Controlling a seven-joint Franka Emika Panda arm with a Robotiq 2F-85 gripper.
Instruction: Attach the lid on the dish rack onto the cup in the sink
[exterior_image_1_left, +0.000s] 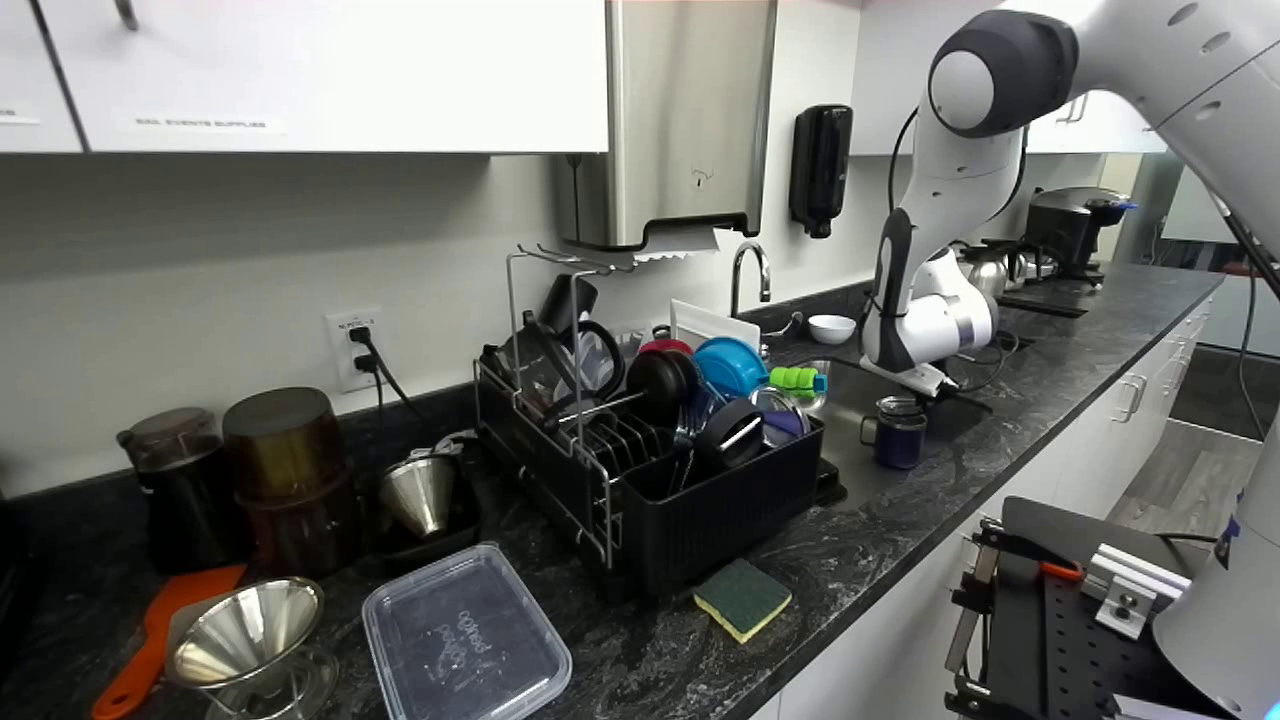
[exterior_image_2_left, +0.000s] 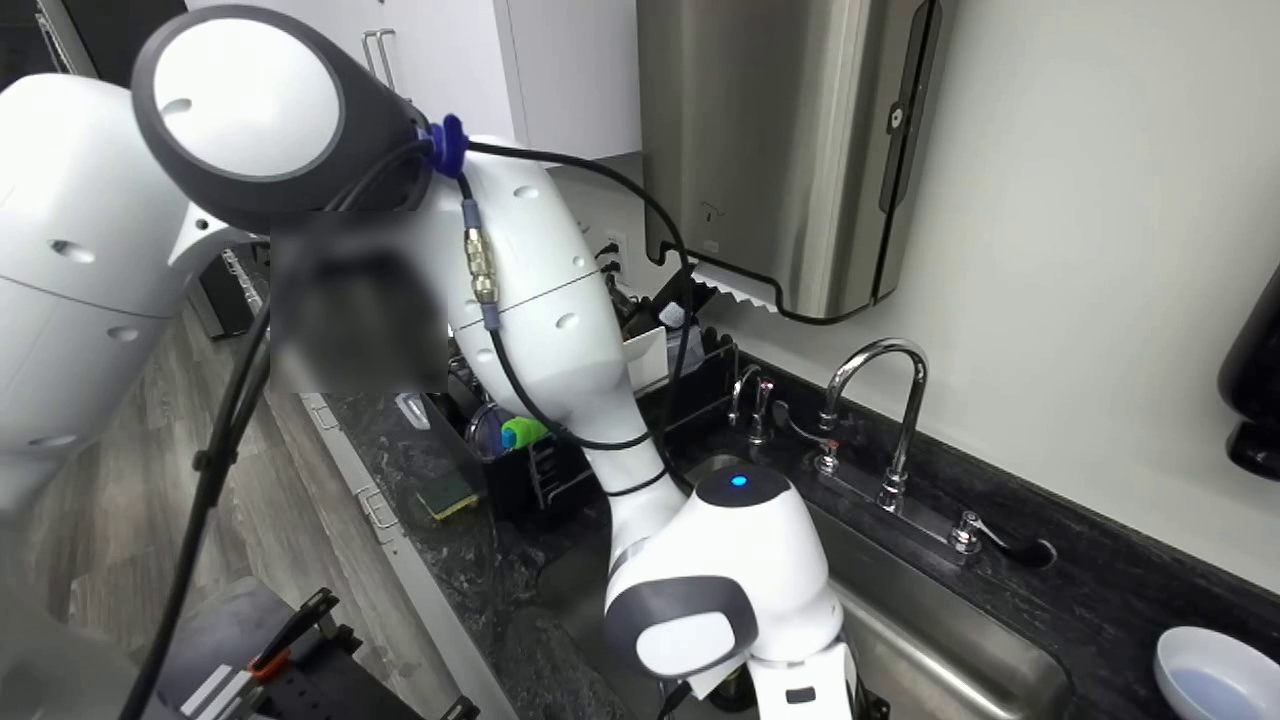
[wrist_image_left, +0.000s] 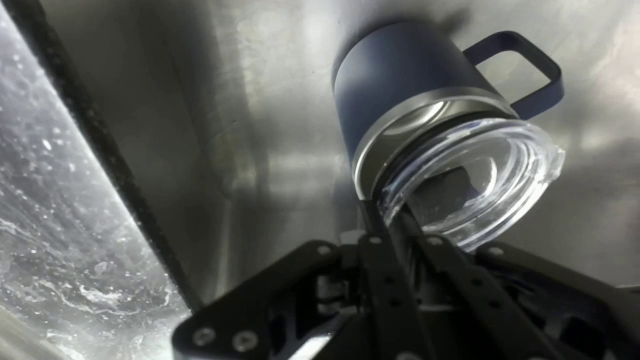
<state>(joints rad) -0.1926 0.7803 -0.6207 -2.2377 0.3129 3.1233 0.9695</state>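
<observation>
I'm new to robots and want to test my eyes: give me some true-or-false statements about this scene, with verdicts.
The hand holds a clear lid. True.
A blue mug is in the sink. True.
The lid is fully seated on the mug. False: it tilts, leaving the mug partly open.
A sponge lies on the counter beside the dish rack. True.
The dish rack holds only one item. False: it holds many pieces of kitchenware.
</observation>
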